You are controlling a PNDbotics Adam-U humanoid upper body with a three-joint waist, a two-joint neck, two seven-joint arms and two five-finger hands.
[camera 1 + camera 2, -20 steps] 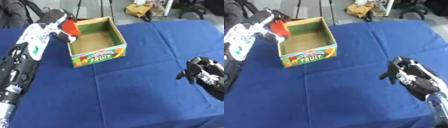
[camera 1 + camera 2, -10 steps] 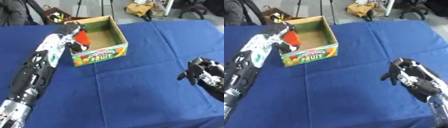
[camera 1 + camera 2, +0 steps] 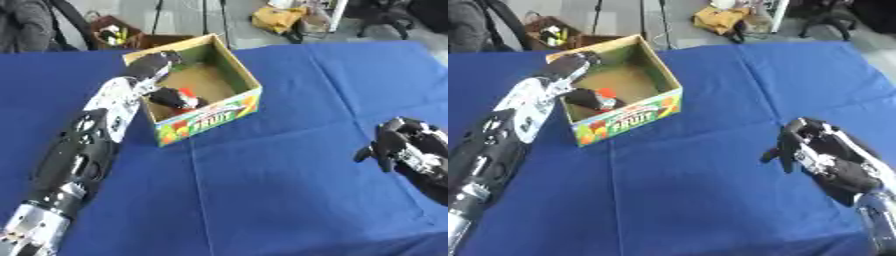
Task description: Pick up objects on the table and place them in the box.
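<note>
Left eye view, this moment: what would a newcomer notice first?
The cardboard box printed FRUIT, just left of centre on the blue table, draws the eye. The left robot hand reaches over its rim, with a red object at the fingers inside. The right robot hand hangs idle, fingers curled, at the right edge.

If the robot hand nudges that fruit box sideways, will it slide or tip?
Probably slide: the fruit box is low and wide, sitting flat on the blue tablecloth. It looks like thin cardboard, open-topped, so likely light and its walls may flex. The left robot hand reaching over its rim could drag it.
</note>
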